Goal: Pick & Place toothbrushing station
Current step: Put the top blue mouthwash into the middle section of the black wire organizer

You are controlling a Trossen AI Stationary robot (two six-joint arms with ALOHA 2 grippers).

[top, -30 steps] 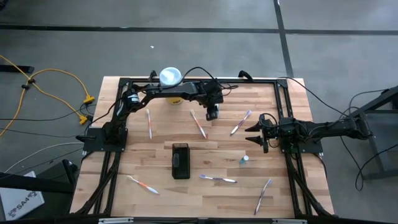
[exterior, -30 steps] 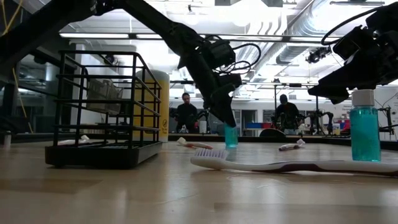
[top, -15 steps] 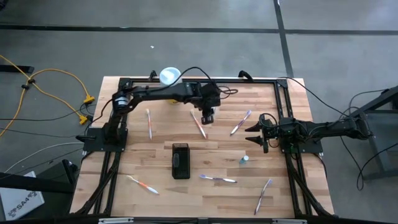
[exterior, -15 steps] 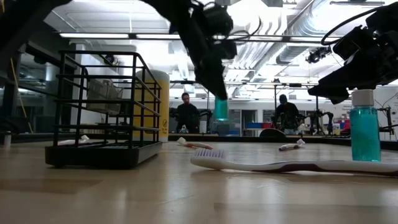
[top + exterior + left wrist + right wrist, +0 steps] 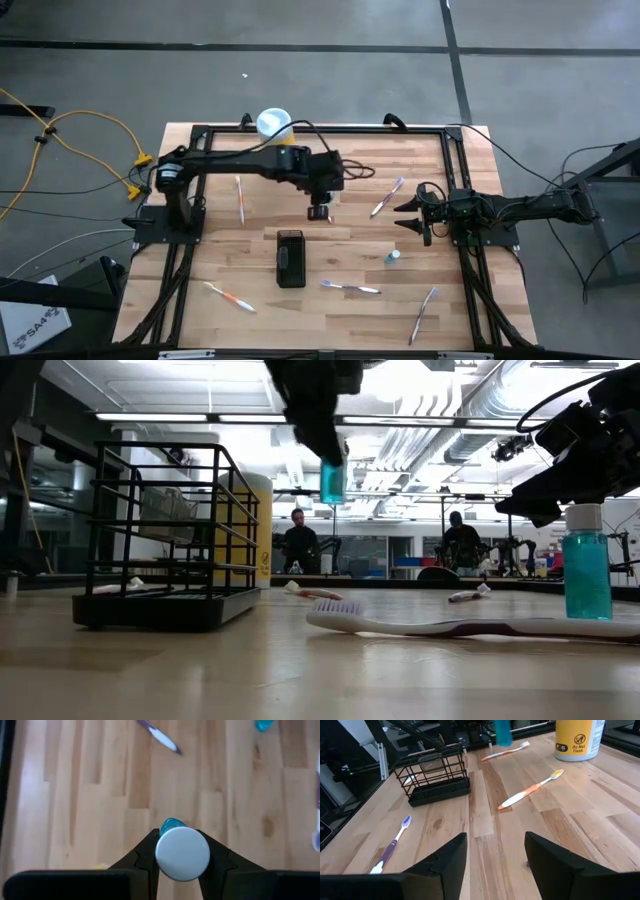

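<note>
above the middle of the surface point(image 5: 220, 255), the left hand point(image 5: 320, 211) hangs with a small teal bottle point(image 5: 332, 480) clamped between its fingers point(image 5: 145, 855), white cap up — the left wrist view looks straight down on that cap, with a dark finger pressed against each side. the bottle is clear of the wood, well off the surface in the low view.

the step in hand looks like the carry: bottle lifted, not yet delivered. the toothbrushing station point(image 5: 290, 258), a black wire holder, stands on the surface just ahead of and below the left hand, toward the near edge. the next move probably calls for bringing the hand over the holder's open top, keeping the bottle upright, then lowering it between the wires before letting go; a tilt or a clipped rim could tip it.

the left arm reaches in long from its base, folded across the far side of the surface, wrist turned so the fingers point down.

the right hand point(image 5: 408, 217) waits off to the side, low near its own edge of the surface, fingers about half open with nothing between them. a second teal bottle point(image 5: 394, 257) stands just beside it, and an orange toothbrush point(image 5: 530, 791) lies on the wood ahead of it — others are scattered about. a yellow canister point(image 5: 576, 739) sits beyond the left arm at the far edge.
</note>
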